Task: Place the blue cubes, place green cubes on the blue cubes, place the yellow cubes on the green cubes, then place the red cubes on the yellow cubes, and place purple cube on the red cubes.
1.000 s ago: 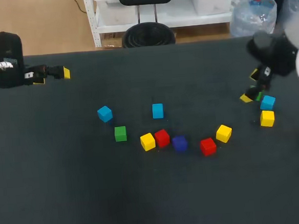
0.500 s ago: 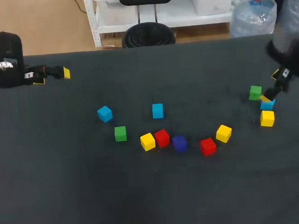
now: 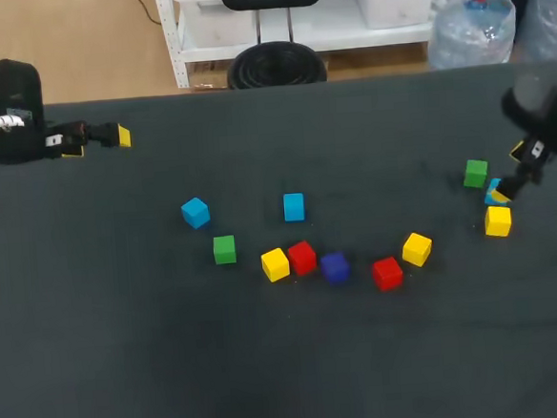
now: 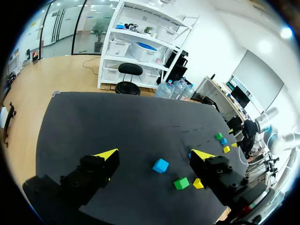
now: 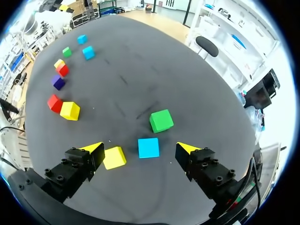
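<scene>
Right wrist view puts my right gripper [image 5: 139, 149] over the blue cube [image 5: 148, 147], fingers spread wide and holding nothing. The cube lies between the two tips, though I cannot tell how far under them. It sits near the right edge of the table [image 5: 140, 70], with a green cube [image 5: 161, 120] just beyond it and a yellow cube [image 5: 114, 157] just beside one finger. I take the step to be picking up this blue one. I'd square the fingers to its flat sides, turn or shift so neither tip lands on the yellow, then come straight down and close gently. My left gripper [image 3: 99, 143] rests spread and empty by the far left corner
</scene>
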